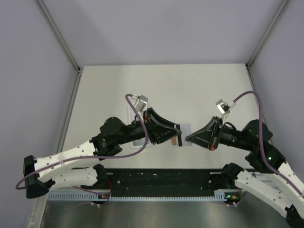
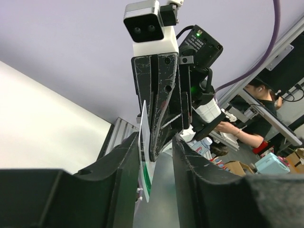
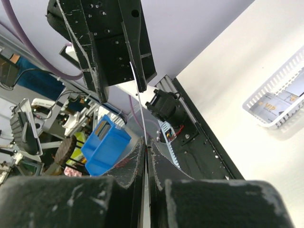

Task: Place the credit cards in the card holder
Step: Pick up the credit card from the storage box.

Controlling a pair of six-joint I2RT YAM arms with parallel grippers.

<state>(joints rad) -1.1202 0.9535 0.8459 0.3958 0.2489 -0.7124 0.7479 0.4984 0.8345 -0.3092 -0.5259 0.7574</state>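
My right gripper (image 1: 188, 138) is shut on a thin pale credit card (image 1: 186, 131) and holds it above the table in front of the arm bases. In the right wrist view the card (image 3: 141, 118) stands edge-on out of the closed fingertips (image 3: 151, 156). My left gripper (image 1: 179, 135) faces it, open. In the left wrist view the card (image 2: 144, 156), with a green stripe, lies against the inner face of my left finger (image 2: 124, 166), and the right gripper's tip (image 2: 159, 137) sits between my left jaws. A small orange-brown patch (image 1: 174, 141) shows under the left gripper's tip, apparently the card holder, mostly hidden.
A white plastic tray (image 3: 266, 118) with more cards (image 3: 275, 102) lies on the table, partly under the left arm in the top view (image 1: 137, 142). The black base rail (image 1: 161, 178) runs along the near edge. Grey walls enclose the table.
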